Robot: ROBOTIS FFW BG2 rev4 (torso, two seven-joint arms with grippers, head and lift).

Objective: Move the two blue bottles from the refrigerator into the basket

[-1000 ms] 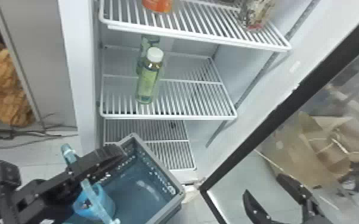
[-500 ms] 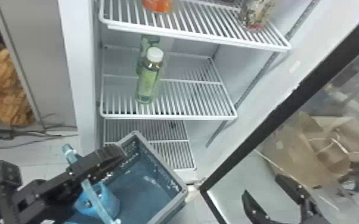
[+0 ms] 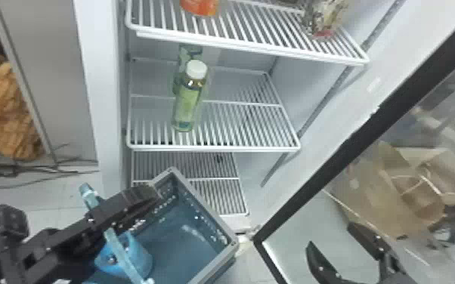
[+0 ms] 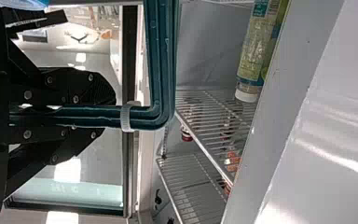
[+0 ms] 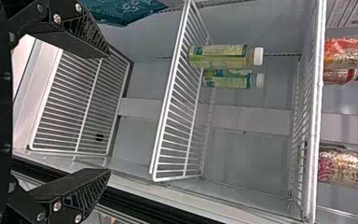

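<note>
Bottles (image 3: 187,107) stand in file toward the shelf's (image 3: 215,148) front-left corner, so my right claw (image 5: 107,113) gapes wide and empty, while my left claw (image 4: 105,110) clamps the basket's (image 3: 204,204) handle, presumably to steady it

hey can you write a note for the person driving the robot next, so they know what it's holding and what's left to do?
Left gripper: shut on a teal bar, which looks like the basket's handle.
Right gripper: open and empty.
Basket: in front of the fridge, with a light-blue thing inside.
Fridge: two green-labelled bottles with white caps, one in front of the other, stand on the middle shelf.
Done: I can't tell if the light-blue thing is a bottle.
Left: I'd check inside the basket first, then fetch any blue bottle still missing.
</note>
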